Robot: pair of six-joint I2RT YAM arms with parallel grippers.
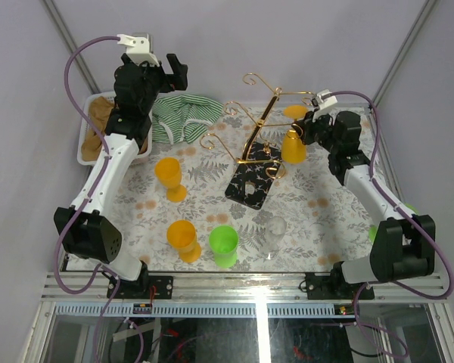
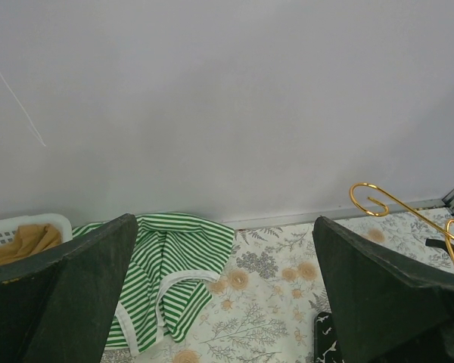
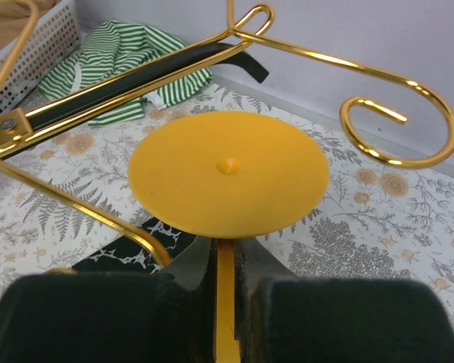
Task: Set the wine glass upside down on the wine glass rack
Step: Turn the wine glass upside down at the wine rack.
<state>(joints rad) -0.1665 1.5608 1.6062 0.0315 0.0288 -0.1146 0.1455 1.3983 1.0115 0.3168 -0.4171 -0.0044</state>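
Near the front edge, we note a green cup [image 1: 223, 246] standing upright. Mid-table, the right gripper [image 3: 225, 283] pinches the stem of an inverted orange wine glass [image 3: 227, 172], foot up, among the curled arms of the gold wine glass rack [image 1: 259, 136]. Farther back, the left gripper [image 2: 227, 295] hangs spread wide above a striped cloth [image 2: 166, 257].

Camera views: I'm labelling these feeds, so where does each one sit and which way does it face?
Top external: above and behind the robot, looking down on the table; both arms show.
Left wrist: raised, facing the back wall over the striped cloth; open left gripper frames it.
Right wrist: at the rack, looking along the right gripper, shut on the inverted glass.
Shared: both wrist views catch rack and cloth.
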